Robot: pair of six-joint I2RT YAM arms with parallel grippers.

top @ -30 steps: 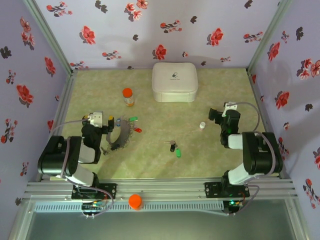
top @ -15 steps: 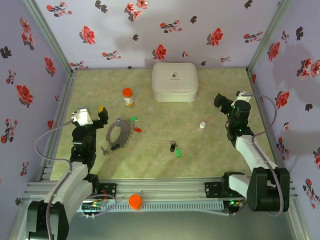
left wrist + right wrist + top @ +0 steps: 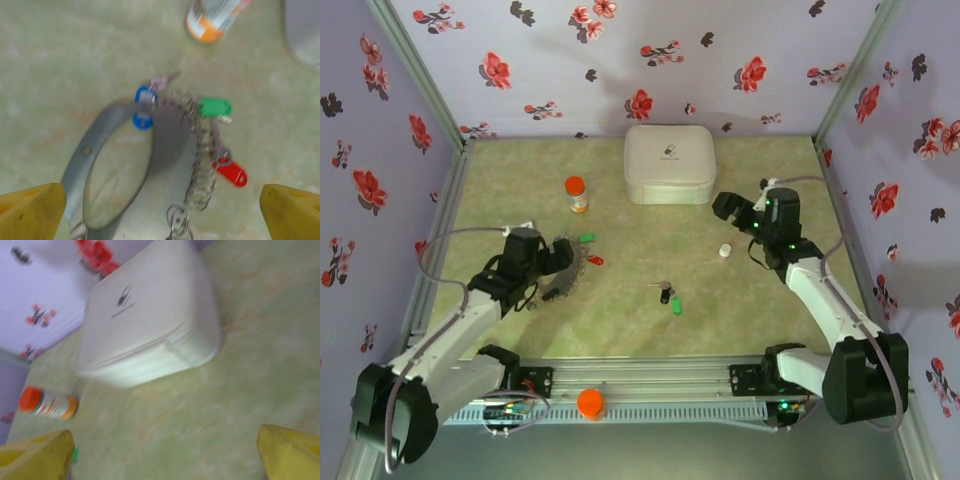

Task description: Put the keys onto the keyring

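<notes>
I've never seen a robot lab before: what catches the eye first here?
The big white case at the back of the table stands out first. Then the keyring with coloured tags, lying beneath the open left gripper, and loose keys mid-table.

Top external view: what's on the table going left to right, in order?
keyring → loose keys → white cap. Left out because their spans overlap these: orange-capped bottle, white case, right gripper.
</notes>
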